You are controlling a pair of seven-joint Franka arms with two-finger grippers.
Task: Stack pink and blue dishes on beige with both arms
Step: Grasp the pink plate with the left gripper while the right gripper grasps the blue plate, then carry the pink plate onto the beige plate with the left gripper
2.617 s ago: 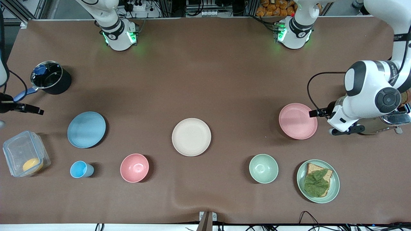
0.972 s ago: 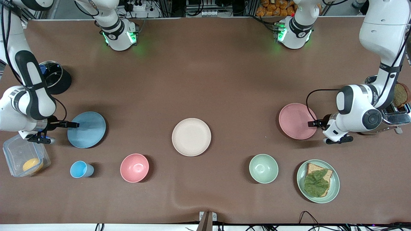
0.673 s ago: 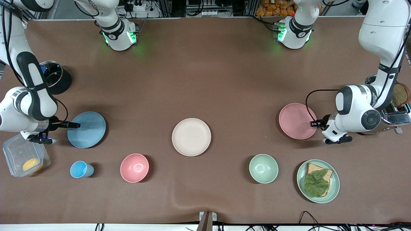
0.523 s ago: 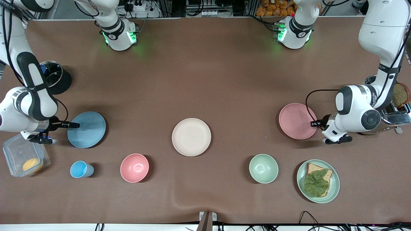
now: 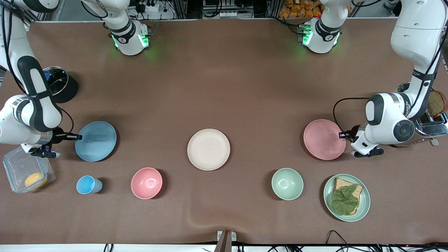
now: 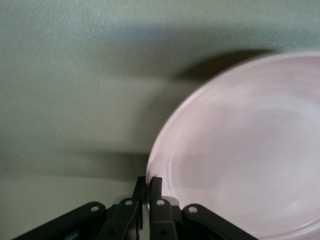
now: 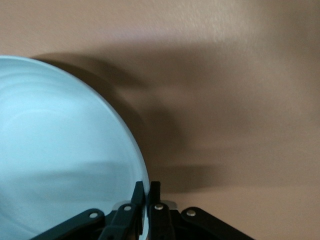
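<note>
Front view: my right gripper (image 5: 77,137) has its fingers pinching the rim of the blue plate (image 5: 95,141), toward the right arm's end of the table (image 5: 224,70). My left gripper (image 5: 343,135) pinches the rim of the pink plate (image 5: 324,139) at the left arm's end. The beige plate (image 5: 208,149) sits bare between them, well apart from both.

Left wrist view: fingers (image 6: 156,186) pressed onto the pink rim, plate still flat on the table, shadow beside it.

Right wrist view: fingers (image 7: 155,190) clamped on the blue rim, plate flat too.

Both grasps look made, so I judge the lift can begin. Next I must carry one plate over the beige, level it, release, then the other.
</note>
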